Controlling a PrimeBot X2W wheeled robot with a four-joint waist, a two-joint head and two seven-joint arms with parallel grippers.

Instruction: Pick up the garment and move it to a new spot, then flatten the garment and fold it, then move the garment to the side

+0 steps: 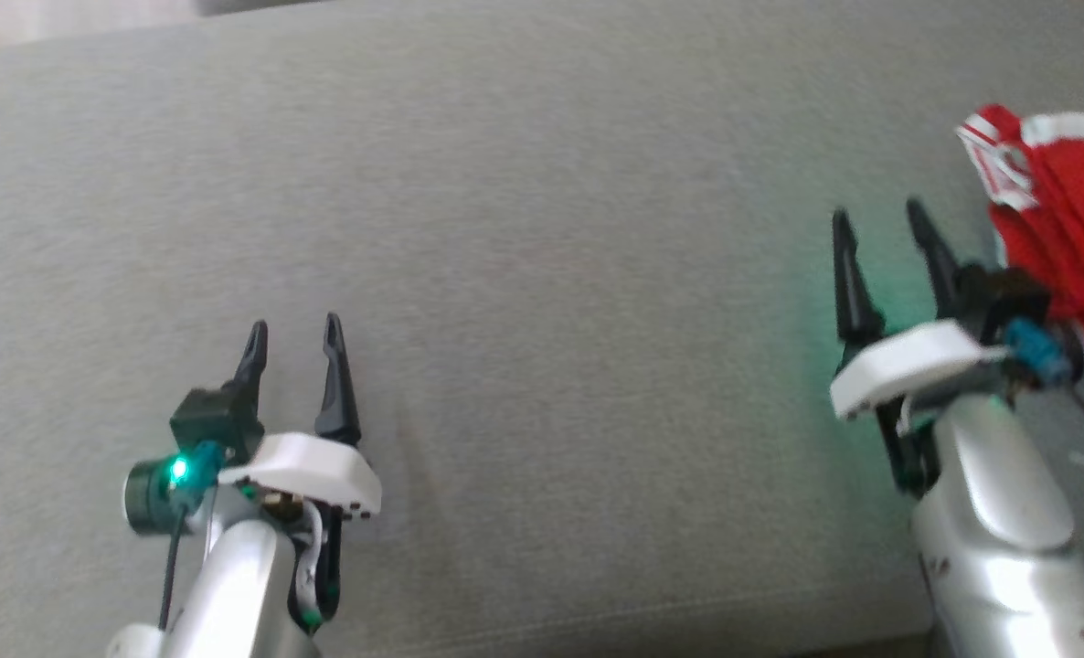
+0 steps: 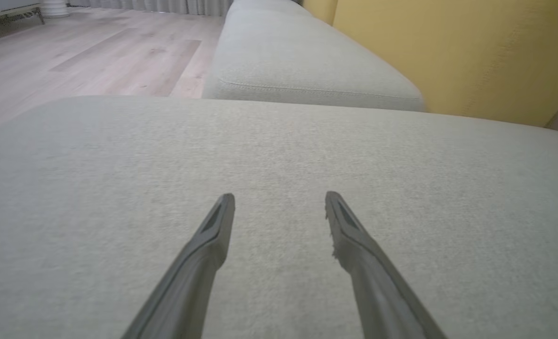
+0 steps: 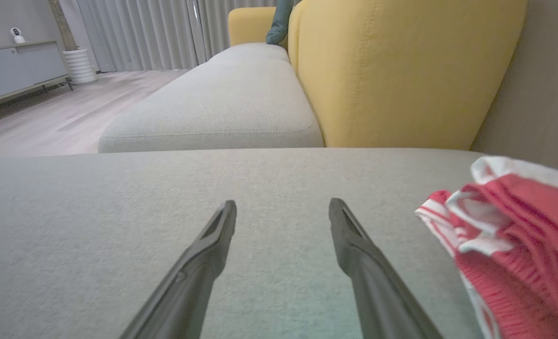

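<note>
The left hand (image 1: 295,322) hangs low over the grey sofa cushion (image 1: 542,228), fingers spread and gripping nothing, with bare fabric ahead of it. In the left wrist view, pale wooden floor (image 2: 95,52) lies beyond the cushion to that hand's left.

Across the cushion, the right hand (image 1: 877,210) is released too, its two dark fingers parted over plain upholstery. The yellow backrest (image 3: 401,70) rises ahead of it and to its right.

The garment (image 1: 1068,201) lies to the right of the right hand, just beside its wrist and touched by neither finger. It is a red, ribbed knit with white and striped trim, bunched into a soft heap of layers and rolled edges, and part of it runs past the frame.

Such a heap at the cushion's far side suits either a garment waiting to be lifted or one set aside after a loose fold.

The risks sit on the right. The wrist housing and its dangling cable are so near the cloth that a swing of that arm could snag the knit and drag it. A pinch on the heap might catch only the top layer, so the rest would trail or spill open.
</note>
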